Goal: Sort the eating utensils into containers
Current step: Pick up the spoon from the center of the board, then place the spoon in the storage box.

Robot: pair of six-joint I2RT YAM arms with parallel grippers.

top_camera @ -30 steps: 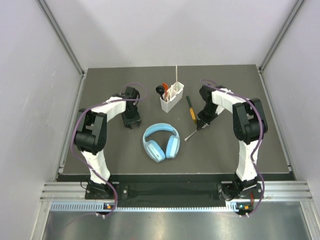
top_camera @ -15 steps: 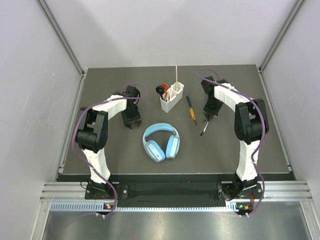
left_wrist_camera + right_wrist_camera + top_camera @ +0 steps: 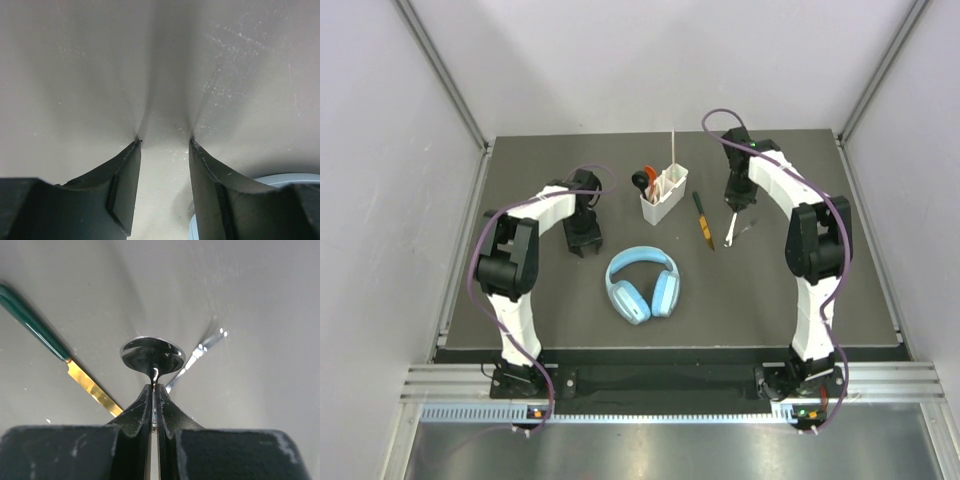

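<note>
Top external view: a dark grey table [image 3: 520, 300] fills the floor of a pale-walled booth, with aluminium rails along its near edge and up the back corners. The white caddy [image 3: 663, 196] stands towards the far middle of the table. An orange-red spoon [image 3: 651, 172] and a black scoop spoon [image 3: 639, 181] stick up from its left end, and a thin pale stick [image 3: 673, 150] rises from its far end. What else lies inside is too small to tell.

Just right of the caddy a green-handled knife [image 3: 703, 220] lies flat, its gold blade pointing towards the arms. Near the caddy's front sit light-blue headphones [image 3: 642, 283].

Further right of the caddy, beyond the knife, the right arm reaches out long. The right gripper [image 3: 154, 387] is clamped tight on the neck of a shiny metal spoon [image 3: 152, 354], the bowl jutting past the fingertips.

Left of the caddy, the left arm is bent at the elbow. The left gripper [image 3: 165, 142] points down at bare table, fingers partly apart and empty.
</note>
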